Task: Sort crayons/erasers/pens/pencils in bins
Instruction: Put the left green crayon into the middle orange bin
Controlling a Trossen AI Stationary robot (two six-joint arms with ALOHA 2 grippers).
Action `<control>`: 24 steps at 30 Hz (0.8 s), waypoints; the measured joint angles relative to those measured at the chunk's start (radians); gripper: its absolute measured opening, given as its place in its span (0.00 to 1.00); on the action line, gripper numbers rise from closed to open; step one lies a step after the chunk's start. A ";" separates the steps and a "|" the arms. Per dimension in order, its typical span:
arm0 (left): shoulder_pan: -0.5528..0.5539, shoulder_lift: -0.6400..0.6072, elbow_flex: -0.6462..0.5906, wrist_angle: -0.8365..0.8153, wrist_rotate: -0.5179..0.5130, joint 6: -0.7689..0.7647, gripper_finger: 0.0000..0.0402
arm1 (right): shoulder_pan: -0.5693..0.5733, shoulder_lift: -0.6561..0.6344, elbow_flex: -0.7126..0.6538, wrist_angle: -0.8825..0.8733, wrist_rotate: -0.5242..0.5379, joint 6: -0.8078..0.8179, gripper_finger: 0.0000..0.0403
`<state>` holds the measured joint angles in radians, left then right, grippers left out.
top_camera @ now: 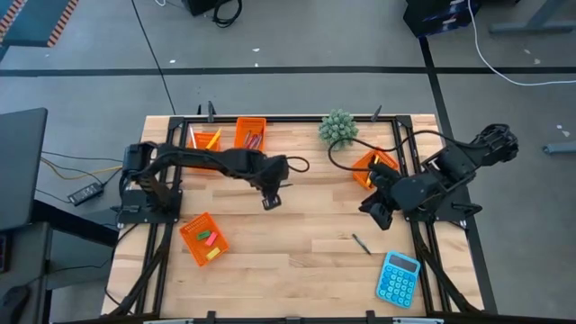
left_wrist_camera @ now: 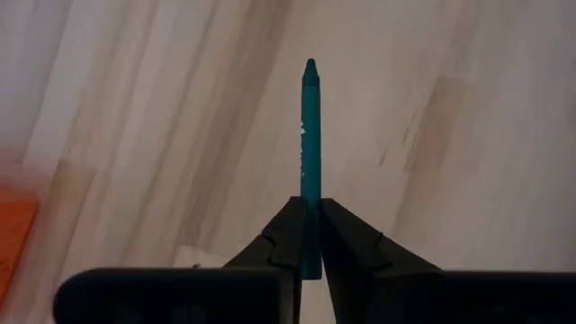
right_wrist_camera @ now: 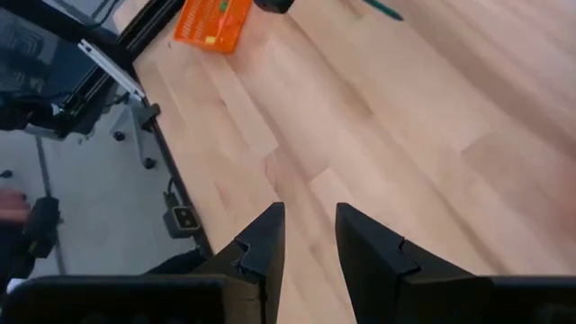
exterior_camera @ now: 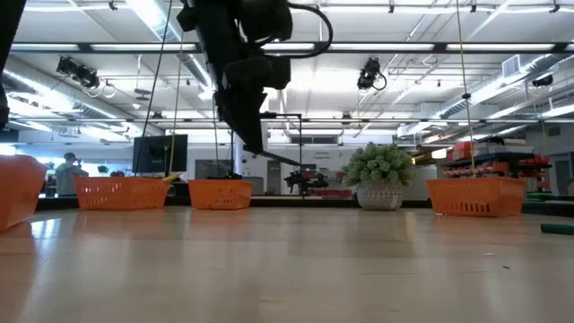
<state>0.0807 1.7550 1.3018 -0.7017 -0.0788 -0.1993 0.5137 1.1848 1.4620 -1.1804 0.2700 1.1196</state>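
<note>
Left claw (left_wrist_camera: 310, 236) pinching slim teal crayon (left_wrist_camera: 310, 135) | right claw (right_wrist_camera: 310, 236) parted | wood-grain table (top_camera: 306, 234)

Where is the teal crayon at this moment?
The teal crayon is pinched between the left gripper fingers, above the table's middle in the high view, just right of the two back bins.

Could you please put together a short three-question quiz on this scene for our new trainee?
1. True or false: the left gripper is shut on a teal crayon.
2. Which bin holds erasers? A) the bin beside the plant; B) the bin near the table's front left.
3. What blue device lies at the table's front right?

Key: 1 true; 2 B; 3 the calculator.
</note>
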 joint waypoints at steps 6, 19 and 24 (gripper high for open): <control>0.042 0.000 0.000 -0.039 0.001 -0.027 0.06 | 0.000 -0.003 0.000 -0.003 0.044 -0.084 0.27; 0.285 -0.056 0.002 -0.075 0.000 -0.018 0.04 | -0.088 -0.002 0.000 -0.043 0.409 -0.147 0.27; 0.371 -0.089 0.001 -0.059 0.013 0.057 0.05 | -0.137 -0.002 0.000 -0.044 0.422 -0.146 0.27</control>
<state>0.4520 1.6663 1.3029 -0.7609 -0.0660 -0.1420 0.3771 1.1825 1.4620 -1.2243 0.6918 0.9733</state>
